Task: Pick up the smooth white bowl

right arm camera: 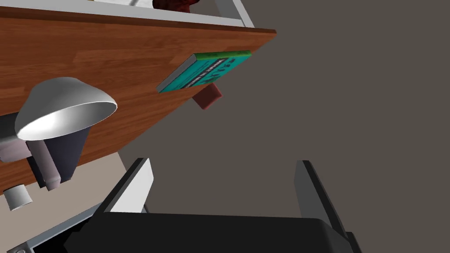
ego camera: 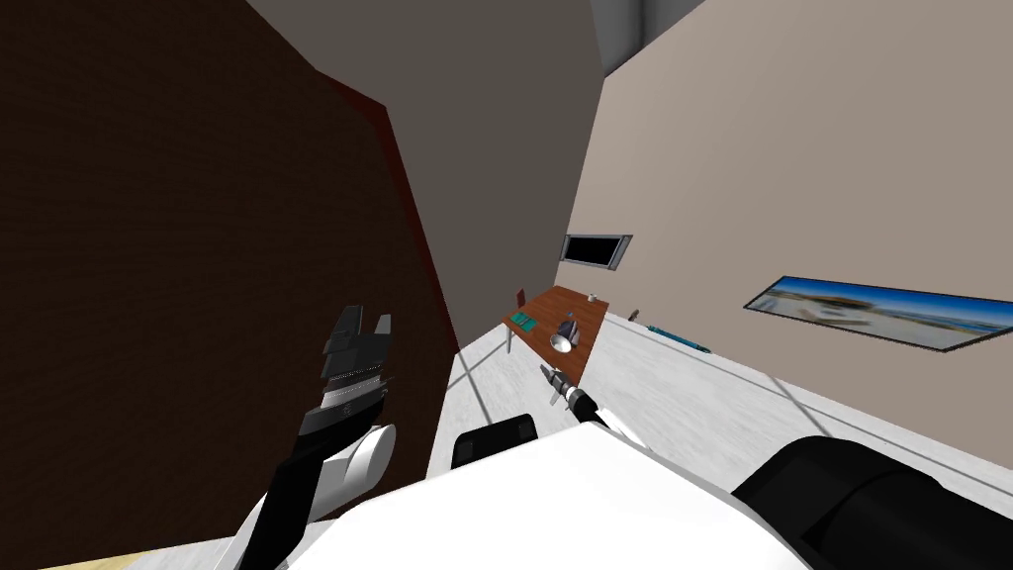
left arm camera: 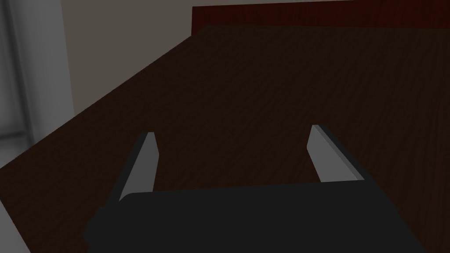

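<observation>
At near left, holds the left pincer spread wide and empty, close before a dark brown wood-grained panel. Farther off, right of that panel, looks onto a brown wooden desk carrying a teal book on its left part and a white-shaded desk lamp toward its near edge, with the smooth white bowl at the far edge. Points the right pincer toward the desk from well short of it, spread wide, grasping nothing. On the far right wall, a long landscape picture.
</observation>
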Robot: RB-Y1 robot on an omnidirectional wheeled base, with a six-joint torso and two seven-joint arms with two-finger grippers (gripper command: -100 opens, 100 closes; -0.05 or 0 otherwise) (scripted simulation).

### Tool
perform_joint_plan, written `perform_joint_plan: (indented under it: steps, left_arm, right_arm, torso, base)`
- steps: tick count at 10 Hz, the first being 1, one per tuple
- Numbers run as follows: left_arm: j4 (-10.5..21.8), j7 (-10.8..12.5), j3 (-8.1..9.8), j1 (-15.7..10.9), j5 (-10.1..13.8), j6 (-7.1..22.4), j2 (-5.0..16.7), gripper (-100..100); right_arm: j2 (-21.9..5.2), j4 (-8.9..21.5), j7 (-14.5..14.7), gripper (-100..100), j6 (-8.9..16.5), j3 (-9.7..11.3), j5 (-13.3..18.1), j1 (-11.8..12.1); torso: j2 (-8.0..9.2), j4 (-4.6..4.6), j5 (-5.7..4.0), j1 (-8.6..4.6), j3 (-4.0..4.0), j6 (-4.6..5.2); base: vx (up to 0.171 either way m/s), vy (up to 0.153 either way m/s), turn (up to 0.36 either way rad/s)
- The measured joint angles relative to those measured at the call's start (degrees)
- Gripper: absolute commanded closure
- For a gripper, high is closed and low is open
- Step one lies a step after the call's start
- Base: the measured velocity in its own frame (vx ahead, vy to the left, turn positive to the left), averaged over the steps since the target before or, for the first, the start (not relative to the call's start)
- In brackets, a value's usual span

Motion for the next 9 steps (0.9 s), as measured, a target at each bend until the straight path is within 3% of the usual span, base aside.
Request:
perform_joint_plan:
  steps: [1,4,6,9]
  left_arm:
    - [0.00,0.00,-0.01,-0.01,0.00,0.00,0.00,0]
    - [0.00,0.00,0.00,0.00,0.00,0.00,0.00,0]
    - [0.00,0.00,0.00,0.00,0.00,0.00,0.00,0]
    - [0.00,0.00,0.00,0.00,0.00,0.00,0.00,0]
  right_arm:
    - [-0.46,1.03,1.04,-100,0.54,0.38,0.68,0.31]
    - [-2.16,6.95,3.18,-100,2.54,1.53,1.77,-1.71]
    - [-2.68,8.72,5.21,-100,4.89,2.26,3.01,-1.56]
    - [-3.81,14.04,6.83,-100,5.10,2.79,3.87,-2.57]
  torso:
    - [-0.05,0.00,0.01,0.02,-0.02,-0.06]
    - [-0.11,-0.02,0.01,0.04,-0.06,0.00]
    - [-0.11,-0.03,0.01,0.01,-0.07,0.00]
    - [-0.07,-0.01,0.00,-0.01,-0.04,0.00]
  base:
    - [0.047,0.019,0.141]
    - [0.066,0.024,0.186]
    - [0.043,0.005,0.063]
    - [0.056,0.007,0.190]
